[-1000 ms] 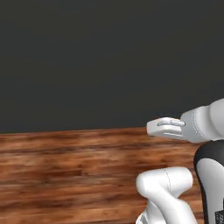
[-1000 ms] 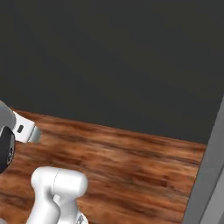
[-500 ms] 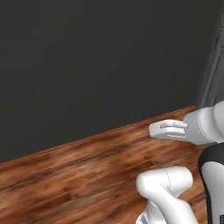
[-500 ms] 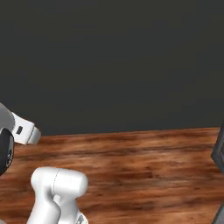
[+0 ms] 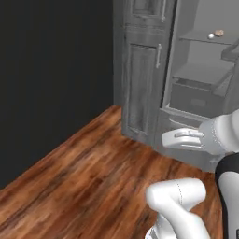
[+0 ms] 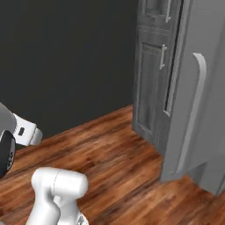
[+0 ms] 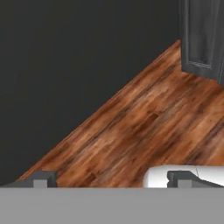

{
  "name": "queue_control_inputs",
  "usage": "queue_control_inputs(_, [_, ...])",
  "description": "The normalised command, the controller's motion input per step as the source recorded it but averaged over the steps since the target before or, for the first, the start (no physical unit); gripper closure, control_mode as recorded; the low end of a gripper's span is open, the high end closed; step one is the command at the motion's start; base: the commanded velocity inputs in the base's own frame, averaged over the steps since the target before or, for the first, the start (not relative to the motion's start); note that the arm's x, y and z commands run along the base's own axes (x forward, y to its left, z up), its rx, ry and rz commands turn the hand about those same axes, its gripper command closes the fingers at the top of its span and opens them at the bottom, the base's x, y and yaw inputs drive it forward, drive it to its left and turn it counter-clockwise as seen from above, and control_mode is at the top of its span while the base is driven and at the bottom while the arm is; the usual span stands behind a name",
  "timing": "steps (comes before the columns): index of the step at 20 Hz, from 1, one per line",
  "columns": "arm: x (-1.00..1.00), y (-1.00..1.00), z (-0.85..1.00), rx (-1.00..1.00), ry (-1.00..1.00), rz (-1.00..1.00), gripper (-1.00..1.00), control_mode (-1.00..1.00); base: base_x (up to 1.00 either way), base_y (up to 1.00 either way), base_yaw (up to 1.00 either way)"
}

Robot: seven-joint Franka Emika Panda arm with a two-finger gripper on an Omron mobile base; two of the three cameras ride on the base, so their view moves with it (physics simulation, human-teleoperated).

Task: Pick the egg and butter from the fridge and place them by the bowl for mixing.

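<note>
The fridge [image 5: 200, 70] stands open at the upper right of the left base view, with flat grey shelves and a drawer inside. A tiny white egg [image 5: 211, 35] rests on an upper shelf, right beside a round tan-brown lump [image 5: 219, 32]. My gripper [image 5: 170, 139] hangs well below that shelf, in front of the fridge's lower part, and points left. In the hand view its fingertips [image 7: 43, 178] stand far apart over the wooden floor with nothing between them, so my gripper [image 7: 111, 178] is open. The bowl is out of view.
Tall grey cabinet doors [image 5: 140, 70] with bar handles stand left of the fridge. The open fridge door [image 6: 193, 110] with its long handle juts out at the right of the right base view. A dark wall [image 5: 51, 70] runs along the left, above a wood floor [image 5: 93, 172].
The whole picture has shifted, so the base has turned. The dark wall has slid left and the grey cabinets and open fridge have come into view. The gripper stays open.
</note>
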Motion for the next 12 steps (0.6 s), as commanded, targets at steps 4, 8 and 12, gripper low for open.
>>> queue_control_inputs(4, [0.00,0.00,0.00,0.00,0.00,0.00,-1.00,1.00,0.60,0.45,-0.78])
queue_control_inputs(8, [0.00,0.00,0.00,0.00,0.00,0.00,-1.00,1.00,0.75,0.96,-0.59])
queue_control_inputs(12, [0.00,0.00,0.00,0.00,0.00,0.00,-1.00,1.00,0.82,1.00,-0.50])
